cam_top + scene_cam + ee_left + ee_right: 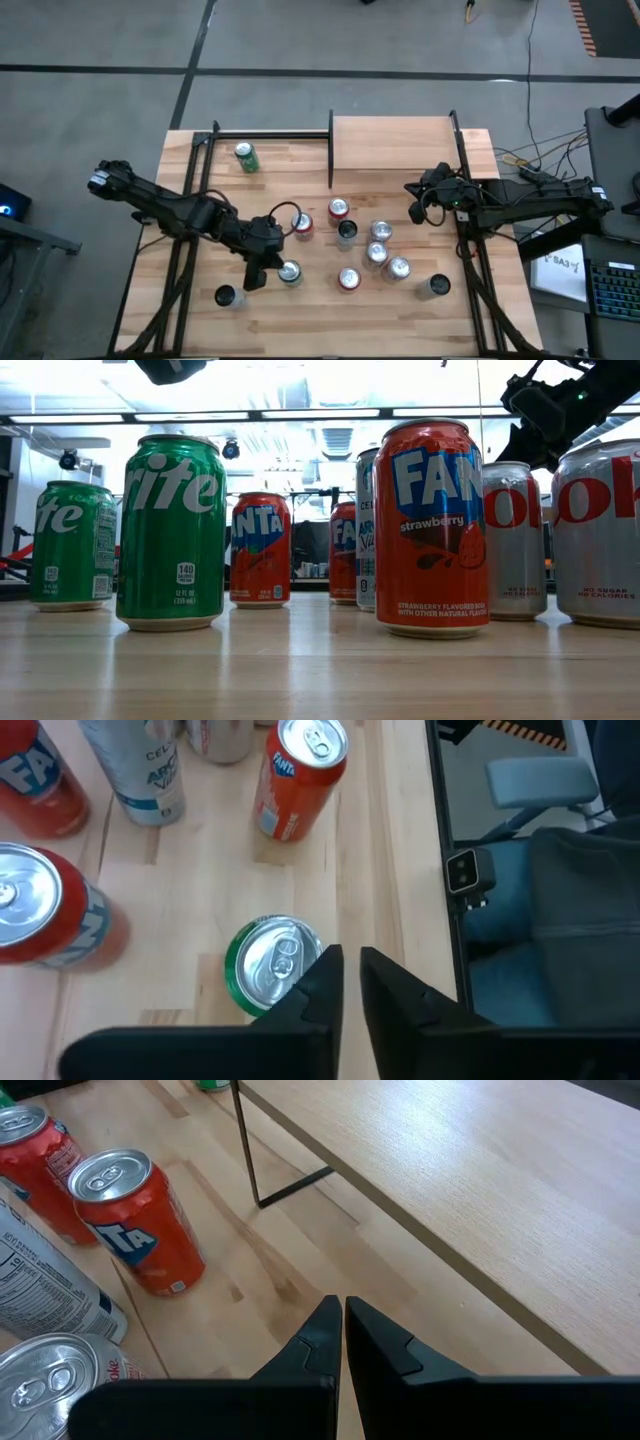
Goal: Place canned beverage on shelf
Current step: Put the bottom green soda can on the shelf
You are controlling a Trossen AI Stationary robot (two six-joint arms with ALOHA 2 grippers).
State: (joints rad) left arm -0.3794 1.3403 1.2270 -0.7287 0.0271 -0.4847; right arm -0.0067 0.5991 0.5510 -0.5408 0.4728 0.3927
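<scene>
Several drink cans stand upright on the tabletop. Among them are a green can (290, 272), red Fanta cans (338, 210) and silver cans (397, 268). Another green can (245, 157) stands alone at the far left. The shelf (390, 150), a light wood board with black posts, sits at the far right and holds nothing. My left gripper (256, 280) hovers shut above the table, well above the green can (270, 965) and clear of it. My right gripper (415, 212) is shut and empty, above the table in front of the shelf's near edge (480, 1190).
A dark can (225, 296) stands near the front left. The can cluster fills the middle of the table (200, 330). A thin black shelf post (245, 1140) stands by a red can (135, 1220). A black frame bar (270, 135) runs along the far edge.
</scene>
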